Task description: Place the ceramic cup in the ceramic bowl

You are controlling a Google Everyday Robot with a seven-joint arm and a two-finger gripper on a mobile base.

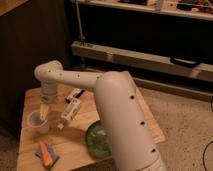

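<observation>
The ceramic cup (pixel 37 122), a small pale tumbler, stands upright near the left edge of the wooden table (pixel 145 125). My gripper (pixel 44 111) hangs from the white arm directly over the cup's rim. Its yellowish fingers point down, open, with nothing between them. The ceramic bowl (pixel 96 141), dark green and glossy, sits near the table's front edge to the right of the cup. The arm's thick link hides the bowl's right part.
A white box-like package (pixel 69 112) lies on its side between cup and bowl. An orange and blue object (pixel 46 153) lies at the front left corner. Dark shelving and a metal rail (pixel 140 60) stand behind the table.
</observation>
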